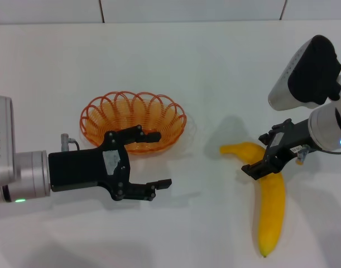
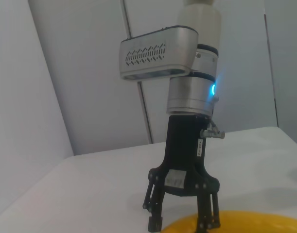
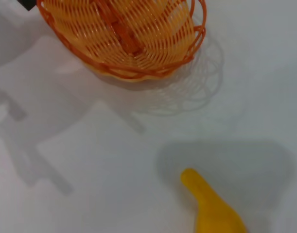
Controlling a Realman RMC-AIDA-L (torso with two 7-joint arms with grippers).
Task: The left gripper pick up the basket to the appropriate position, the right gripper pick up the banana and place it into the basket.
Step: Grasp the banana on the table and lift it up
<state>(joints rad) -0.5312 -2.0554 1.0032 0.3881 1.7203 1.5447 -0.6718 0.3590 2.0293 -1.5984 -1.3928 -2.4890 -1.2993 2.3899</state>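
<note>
Two tools at work: the left tool hangs by the basket, the right tool sits down at the banana.
Left tool state: fingers spread wide; its far finger lies over the basket's near rim, its near finger is out over bare desk, and nothing is between them yet.
Right tool state: fingers apart, straddling the banana where it bends; the left wrist view shows its tips down at the yellow skin, but I cannot tell whether they press on it.
Basket place: just on the far side of the left tool's fingers, upright on the desk, well apart from the banana.
Banana place: flat on the desk under the right tool, its long body running toward the near side of the desk, its stem end poking out toward the basket.
Step in hand, as I judge it: closing on the banana.
Doing it well: centre the fingers across the bend and squeeze square to the curve, so the smooth skin does not roll or slip.
Lift advice: rise straight; the long free end may swing and tilt.
Basket advice: pinch the wire rim firmly, as loops can flex.
</note>
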